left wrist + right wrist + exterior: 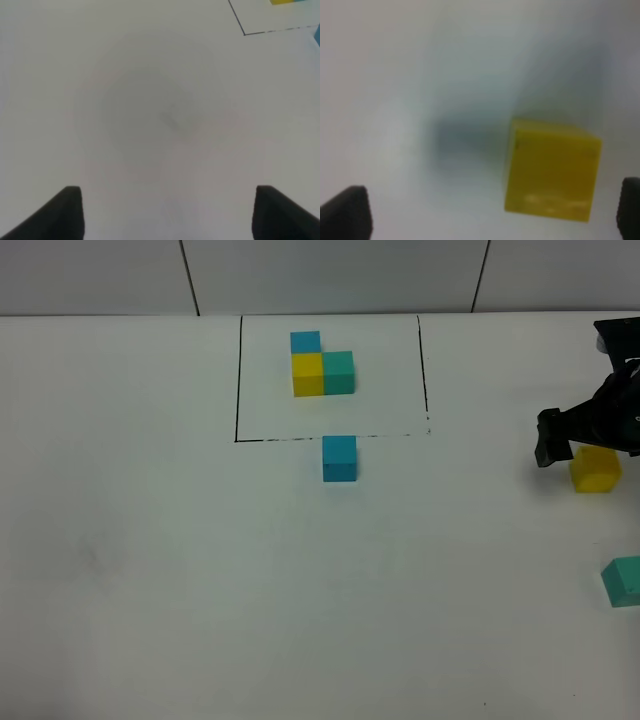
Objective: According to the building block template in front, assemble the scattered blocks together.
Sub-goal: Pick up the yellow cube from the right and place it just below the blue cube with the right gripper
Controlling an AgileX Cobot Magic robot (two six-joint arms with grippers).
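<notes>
The building block template (322,368) is an L of blue, yellow and teal cubes inside a thin black rectangle at the back middle. Of the scattered blocks, the blue cube (339,458) lies just in front of that rectangle's near line. The yellow cube (596,469) sits at the far right and the teal cube (625,581) at the right edge, nearer the front. My right gripper (575,445) hovers open over the yellow cube (551,170), which lies between its fingertips (345,212), nearer the other one. My left gripper (172,217) is open over bare table.
The white table (200,570) stretches wide on the left and front. A corner of the black rectangle line (245,34) shows in the left wrist view, with a sliver of the template's yellow cube (282,2). A tiled wall runs along the back.
</notes>
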